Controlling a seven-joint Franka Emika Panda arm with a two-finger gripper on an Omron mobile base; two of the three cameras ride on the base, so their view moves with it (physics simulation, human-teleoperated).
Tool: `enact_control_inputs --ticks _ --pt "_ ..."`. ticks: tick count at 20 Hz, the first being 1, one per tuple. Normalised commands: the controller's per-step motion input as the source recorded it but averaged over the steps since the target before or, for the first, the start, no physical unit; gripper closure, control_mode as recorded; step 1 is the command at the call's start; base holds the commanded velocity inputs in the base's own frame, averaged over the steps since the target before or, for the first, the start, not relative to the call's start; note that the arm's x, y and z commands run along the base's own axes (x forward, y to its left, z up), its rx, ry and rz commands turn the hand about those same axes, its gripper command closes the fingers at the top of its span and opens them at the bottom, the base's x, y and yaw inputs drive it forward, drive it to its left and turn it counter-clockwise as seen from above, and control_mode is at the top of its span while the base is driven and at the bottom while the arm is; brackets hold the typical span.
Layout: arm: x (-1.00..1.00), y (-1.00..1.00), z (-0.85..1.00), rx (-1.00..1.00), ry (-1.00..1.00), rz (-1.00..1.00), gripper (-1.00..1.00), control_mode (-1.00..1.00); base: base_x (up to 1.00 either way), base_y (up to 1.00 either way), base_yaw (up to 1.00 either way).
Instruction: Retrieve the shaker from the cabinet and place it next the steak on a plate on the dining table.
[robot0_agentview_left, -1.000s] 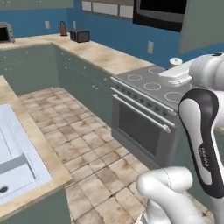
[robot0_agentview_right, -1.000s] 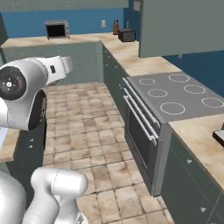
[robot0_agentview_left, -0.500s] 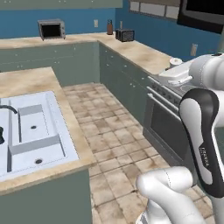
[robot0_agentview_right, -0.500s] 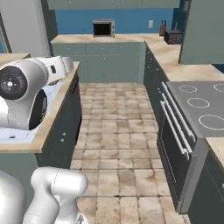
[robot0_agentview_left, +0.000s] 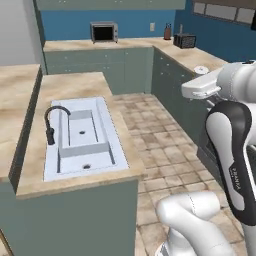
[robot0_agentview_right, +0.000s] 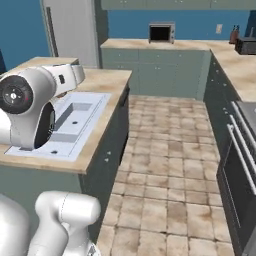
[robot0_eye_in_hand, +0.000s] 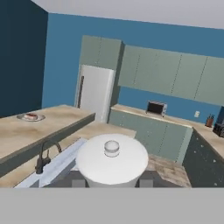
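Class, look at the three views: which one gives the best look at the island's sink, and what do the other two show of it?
The left base view: the sink lies fully visible, basins and black faucet included. In the right base view the arm covers its near left part. The hand view catches just a foreshortened strip of it behind the faucet.

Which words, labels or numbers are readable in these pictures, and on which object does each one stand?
On the robot arm's dark link, a vertical white word, probably "FRANKA", but too blurred to be sure.
Microwave, toaster, fridge: no readable text.
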Motion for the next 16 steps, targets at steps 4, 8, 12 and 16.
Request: enact_control_inputs --ticks 4,8,12,16 --pt "0.00 0.00 0.00 0.00 0.00 0.00 1.00 1.00 0.00 0.99 0.21" --pt "0.00 0.00 0.00 0.00 0.00 0.00 1.00 1.00 -0.04 1.00 0.16" --pt "0.00 0.00 0.00 0.00 0.00 0.00 1.00 1.00 -0.14 1.00 0.15" --pt "0.00 0.00 0.00 0.00 0.00 0.00 1.00 1.00 -0.20 1.00 0.13"
